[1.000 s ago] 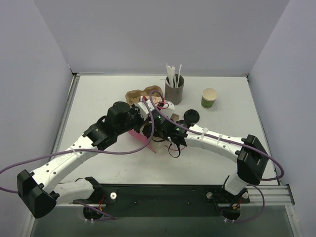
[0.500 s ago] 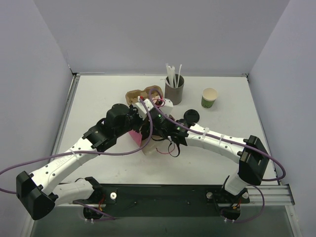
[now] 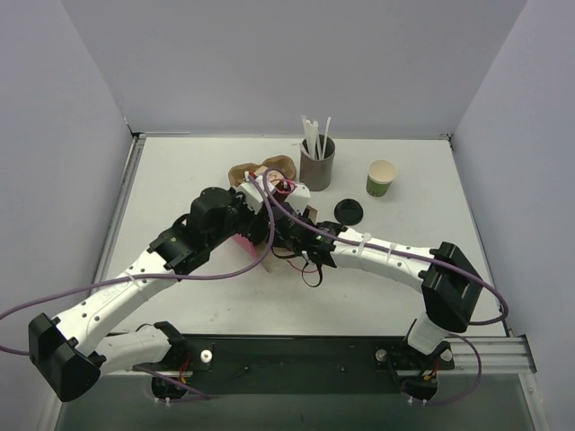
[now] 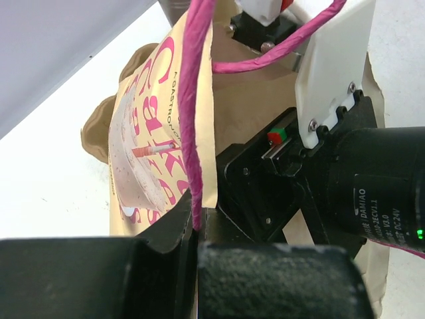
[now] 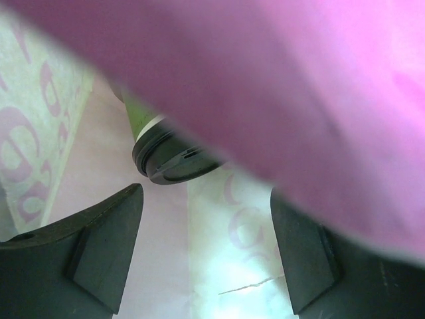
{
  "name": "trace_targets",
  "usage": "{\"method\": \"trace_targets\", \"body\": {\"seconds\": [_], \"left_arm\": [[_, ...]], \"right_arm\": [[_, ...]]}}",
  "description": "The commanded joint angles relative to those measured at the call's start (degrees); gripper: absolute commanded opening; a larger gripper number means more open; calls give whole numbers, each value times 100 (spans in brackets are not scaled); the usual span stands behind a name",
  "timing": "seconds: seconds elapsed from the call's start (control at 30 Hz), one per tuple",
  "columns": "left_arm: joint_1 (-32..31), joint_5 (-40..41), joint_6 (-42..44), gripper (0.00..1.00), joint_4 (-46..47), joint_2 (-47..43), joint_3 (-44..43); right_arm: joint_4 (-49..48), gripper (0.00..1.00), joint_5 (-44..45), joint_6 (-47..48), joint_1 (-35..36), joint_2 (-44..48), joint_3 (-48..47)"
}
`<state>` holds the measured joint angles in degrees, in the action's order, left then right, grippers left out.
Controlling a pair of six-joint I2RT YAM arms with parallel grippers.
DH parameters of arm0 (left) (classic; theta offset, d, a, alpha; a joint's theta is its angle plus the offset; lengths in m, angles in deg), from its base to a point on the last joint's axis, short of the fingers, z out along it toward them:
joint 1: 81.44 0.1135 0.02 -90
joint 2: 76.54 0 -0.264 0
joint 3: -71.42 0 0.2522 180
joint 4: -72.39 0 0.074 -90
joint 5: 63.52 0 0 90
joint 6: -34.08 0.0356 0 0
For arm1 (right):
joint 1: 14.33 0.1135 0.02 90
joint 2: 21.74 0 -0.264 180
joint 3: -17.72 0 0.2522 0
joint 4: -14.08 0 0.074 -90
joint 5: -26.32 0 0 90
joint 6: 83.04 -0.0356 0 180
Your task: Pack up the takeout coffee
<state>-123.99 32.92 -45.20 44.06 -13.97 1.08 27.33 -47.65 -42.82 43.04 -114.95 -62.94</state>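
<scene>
L wrist: L gripper (image 4: 197,229) is clenched on the pink handle (image 4: 192,100) of the paper bag (image 4: 153,153), keeping the mouth up.

R wrist: the coffee cup (image 5: 166,151) is inside the bag, dark top toward the cam; can't tell if it's upright. R gripper (image 5: 206,259) jaws are spread, gripping nothing, cup clear of both.

Top: bag stands mid-table, nearer the far edge, w/ R arm (image 3: 377,256) reaching in. A black lid (image 3: 349,210) lies just right of it.

Handling: prob. light, w/ thin, crushable paper walls. Grip mid-body, gently, never by the lid.
</scene>
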Motion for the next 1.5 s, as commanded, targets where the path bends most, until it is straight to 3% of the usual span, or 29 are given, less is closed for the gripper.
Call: {"method": "trace_targets", "body": {"seconds": [0.0,0.13,0.53,0.87,1.47], "left_arm": [[-61,-644,-298,0,516,-16,-20],[36,-538,-448,0,473,106,-169],[124,15,-817,0,-240,731,-1031],[124,139,-914,0,33,546,-882],[124,-98,-923,0,182,265,-662]], "right_arm": [[-924,72,-223,346,82,-206,115],[-1433,72,-197,460,205,-75,440],[-1347,71,163,812,451,286,599],[-1241,54,-469,320,276,-66,387],[-1566,59,-1041,-735,-313,-320,555]]}}
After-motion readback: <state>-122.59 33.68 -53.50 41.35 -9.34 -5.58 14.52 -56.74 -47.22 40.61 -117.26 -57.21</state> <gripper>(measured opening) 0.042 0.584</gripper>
